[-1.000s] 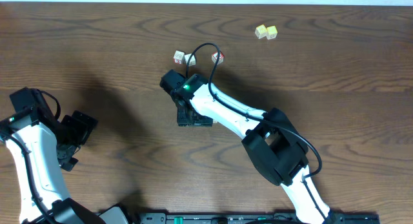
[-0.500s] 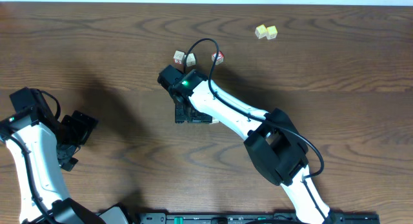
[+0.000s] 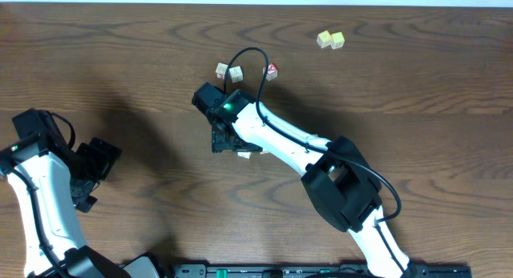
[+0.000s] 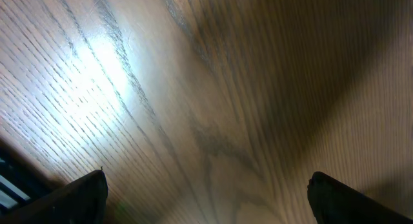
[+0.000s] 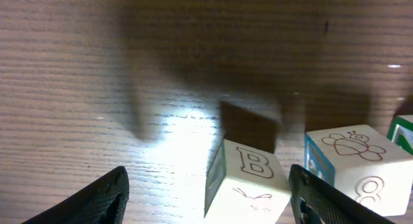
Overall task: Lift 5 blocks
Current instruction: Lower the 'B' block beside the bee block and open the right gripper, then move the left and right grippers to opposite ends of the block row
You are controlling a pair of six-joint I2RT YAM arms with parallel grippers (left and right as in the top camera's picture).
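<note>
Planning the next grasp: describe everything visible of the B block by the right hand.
The B block is a small cream cube, wood by its look, with an outlined B on top, a faint line drawing on the near face and a teal-edged left face. It sits on the table, slightly askew, between the fingers of the open right hand, touching neither. The 8 block stands beside it, a narrow gap between.

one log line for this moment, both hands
right hand: open, B block between jaws | 8 block: beside it | left hand: open over table
</note>
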